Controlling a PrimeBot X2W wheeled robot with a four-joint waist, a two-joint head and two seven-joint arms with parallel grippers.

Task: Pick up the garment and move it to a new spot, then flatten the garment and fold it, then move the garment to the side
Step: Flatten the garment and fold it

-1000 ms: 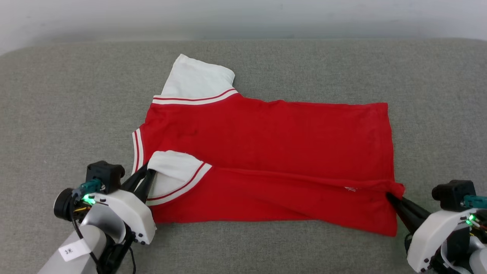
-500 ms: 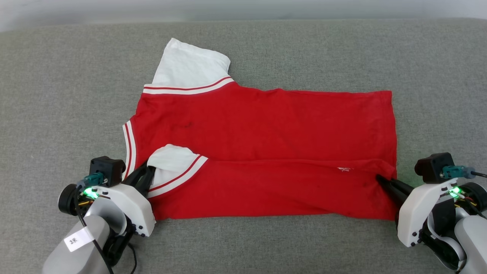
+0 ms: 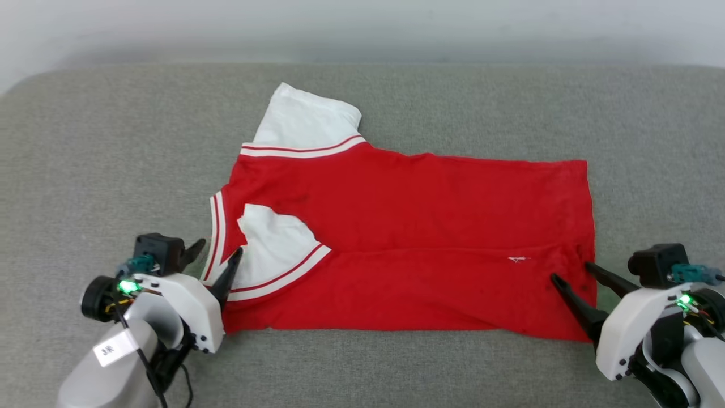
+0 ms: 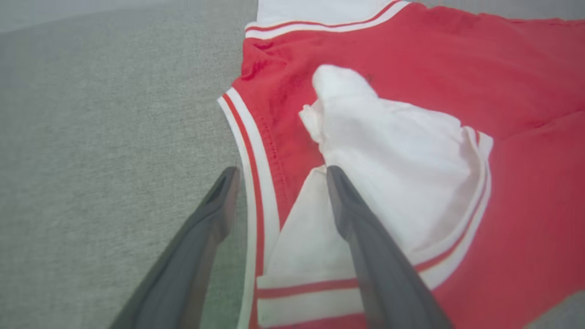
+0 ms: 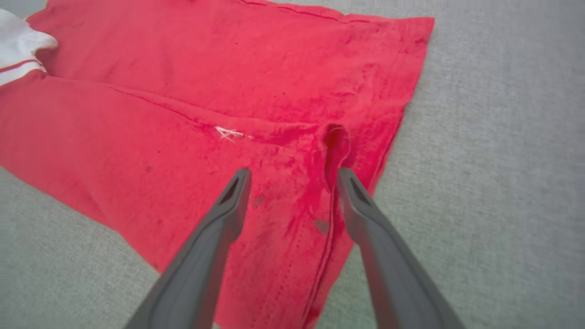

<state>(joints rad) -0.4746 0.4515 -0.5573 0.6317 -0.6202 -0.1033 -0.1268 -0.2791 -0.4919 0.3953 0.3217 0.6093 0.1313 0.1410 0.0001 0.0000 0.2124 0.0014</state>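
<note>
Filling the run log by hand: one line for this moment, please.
garment: lengthwise fold laid, flat on grey surface | left gripper: open at white sleeve | right gripper: open at hem corner

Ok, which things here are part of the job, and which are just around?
Job: shirt; left gripper, open; right gripper, open.
Just around: grey surface under the shirt; wall behind.

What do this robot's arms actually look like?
Pale grey forearms end in white shells with a green light, black box and cables. The left end effector and right end effector each have two long dark tapering fingers. A white label marks the left forearm.
</note>
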